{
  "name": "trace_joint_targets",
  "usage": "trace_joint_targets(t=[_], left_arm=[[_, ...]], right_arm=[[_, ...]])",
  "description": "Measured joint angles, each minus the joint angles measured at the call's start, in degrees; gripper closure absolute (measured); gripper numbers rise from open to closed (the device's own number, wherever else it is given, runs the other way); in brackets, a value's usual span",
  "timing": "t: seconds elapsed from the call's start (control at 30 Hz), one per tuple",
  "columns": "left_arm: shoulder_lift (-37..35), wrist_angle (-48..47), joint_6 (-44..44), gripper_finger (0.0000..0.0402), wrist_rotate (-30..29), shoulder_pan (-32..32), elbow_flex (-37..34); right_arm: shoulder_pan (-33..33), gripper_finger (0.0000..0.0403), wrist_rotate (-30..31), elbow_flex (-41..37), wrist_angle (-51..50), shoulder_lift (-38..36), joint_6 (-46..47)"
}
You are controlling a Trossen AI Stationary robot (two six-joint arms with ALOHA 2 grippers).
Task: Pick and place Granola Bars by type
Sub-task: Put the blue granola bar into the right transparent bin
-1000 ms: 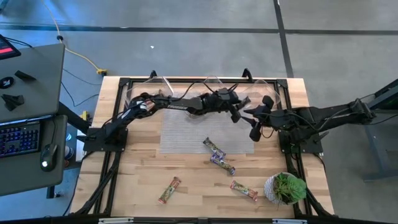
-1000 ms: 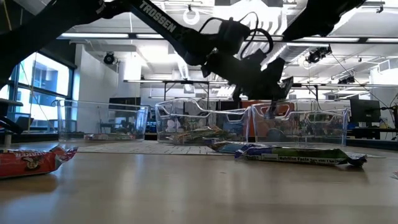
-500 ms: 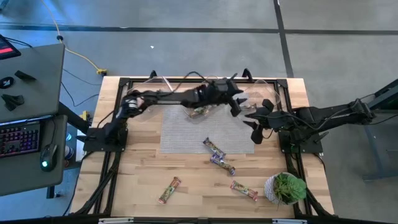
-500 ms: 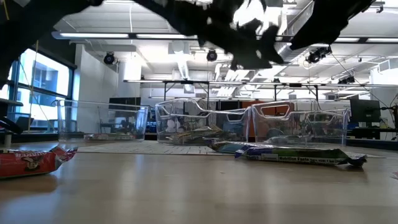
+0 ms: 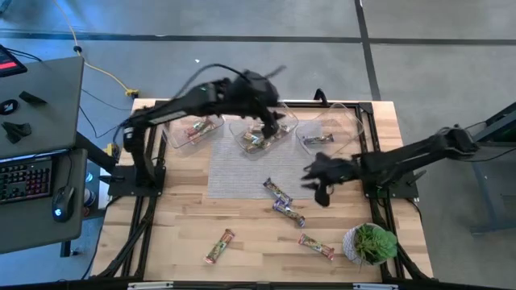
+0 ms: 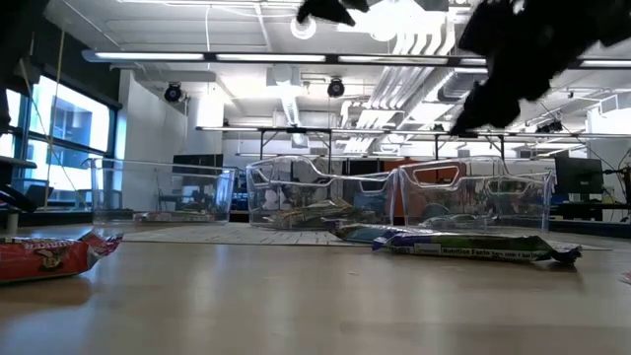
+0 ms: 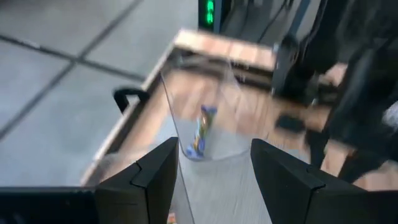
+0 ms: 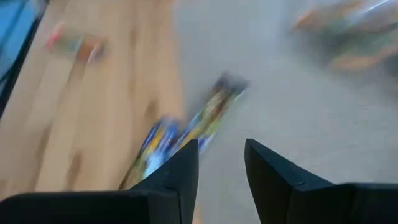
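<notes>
The left gripper [image 5: 274, 127], a second ago low over the tubs beside the right arm, has lifted above the middle tub [image 5: 262, 137] with its jaws wide and empty (a drop-off just finished, I judge). The right gripper [image 5: 318, 179], jaws parted with nothing between them, has swung from the right tub [image 5: 326, 133] toward two purple bars [image 5: 282, 201] lying at the mat's near edge, likely its next pick.

Along the table's far edge, the left tub [image 5: 193, 129] holds a reddish bar, the middle several, the right one purple bar [image 7: 202, 127]. Two more bars lie near the table's front edge [image 5: 219, 246], beside a small plant [image 5: 369, 243].
</notes>
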Motion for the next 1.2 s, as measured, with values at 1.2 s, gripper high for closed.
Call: trace_joint_targets(t=[1.2], left_arm=[[-6.87,-12.38,0.46,0.0204,-2.02,-0.02,0.12]], right_arm=[[0.14,0.0289,9.48,11.22,22.41,41.95,-0.28]])
